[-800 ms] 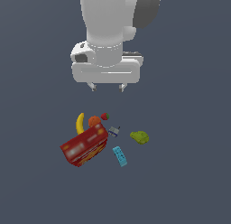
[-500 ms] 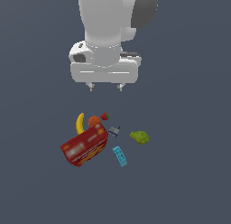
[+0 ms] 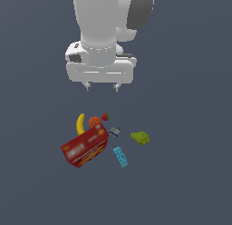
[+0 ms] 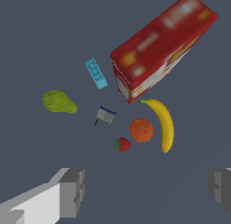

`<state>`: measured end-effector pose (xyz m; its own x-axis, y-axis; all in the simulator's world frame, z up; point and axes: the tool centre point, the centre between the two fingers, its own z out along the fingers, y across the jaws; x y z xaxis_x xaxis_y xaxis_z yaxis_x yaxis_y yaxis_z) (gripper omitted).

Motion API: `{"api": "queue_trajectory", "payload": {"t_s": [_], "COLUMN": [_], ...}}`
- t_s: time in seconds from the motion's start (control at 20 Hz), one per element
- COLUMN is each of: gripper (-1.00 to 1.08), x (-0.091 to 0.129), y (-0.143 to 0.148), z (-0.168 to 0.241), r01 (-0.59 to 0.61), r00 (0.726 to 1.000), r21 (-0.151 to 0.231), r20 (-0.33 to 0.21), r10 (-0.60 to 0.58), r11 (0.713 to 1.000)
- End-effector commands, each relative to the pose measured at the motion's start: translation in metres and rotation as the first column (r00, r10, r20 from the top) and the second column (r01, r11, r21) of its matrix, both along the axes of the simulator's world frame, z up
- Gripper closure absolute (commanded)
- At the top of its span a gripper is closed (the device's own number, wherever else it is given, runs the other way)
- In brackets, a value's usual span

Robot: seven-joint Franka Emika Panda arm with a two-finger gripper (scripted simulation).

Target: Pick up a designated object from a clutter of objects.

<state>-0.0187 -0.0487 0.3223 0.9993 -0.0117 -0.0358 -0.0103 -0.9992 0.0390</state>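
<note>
The arm (image 3: 102,20) was glossy white and chunky, with a dark grey rounded patch on its upper side. Its end effector (image 3: 102,86) was a wide white block with two short grey fingertips (image 4: 72,191), boxy and faceted up close.

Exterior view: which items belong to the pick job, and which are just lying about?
Job:
- tiny light-grey block with a dark-blue edge, the pick target
- gripper, open, above the clutter

Lying about:
- red box
- banana
- orange
- strawberry
- olive-green lump
- light-blue brick
</note>
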Motion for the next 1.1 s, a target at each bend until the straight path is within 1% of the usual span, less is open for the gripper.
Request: {"api": "queue_trajectory", "payload": {"t_s": [0.0, 0.25, 0.5, 0.8, 1.05], "gripper": [-0.92, -0.92, -0.92, -0.92, -0.92], "x": [0.0, 0.005, 0.011, 0.019, 0.022], "y": [0.0, 0.003, 0.008, 0.016, 0.026], "z": [-0.002, -0.016, -0.042, -0.091, -0.141], "r01": [0.003, 0.025, 0.066, 0.144, 0.227], "r00": [1.0, 1.0, 0.998, 0.989, 0.973], "r21": [0.0, 0.002, 0.007, 0.015, 0.023], "r20": [0.0, 0.003, 0.008, 0.016, 0.023], "r10": [-0.003, -0.025, -0.067, -0.144, -0.228], "r11": [1.0, 1.0, 0.998, 0.989, 0.974]}}
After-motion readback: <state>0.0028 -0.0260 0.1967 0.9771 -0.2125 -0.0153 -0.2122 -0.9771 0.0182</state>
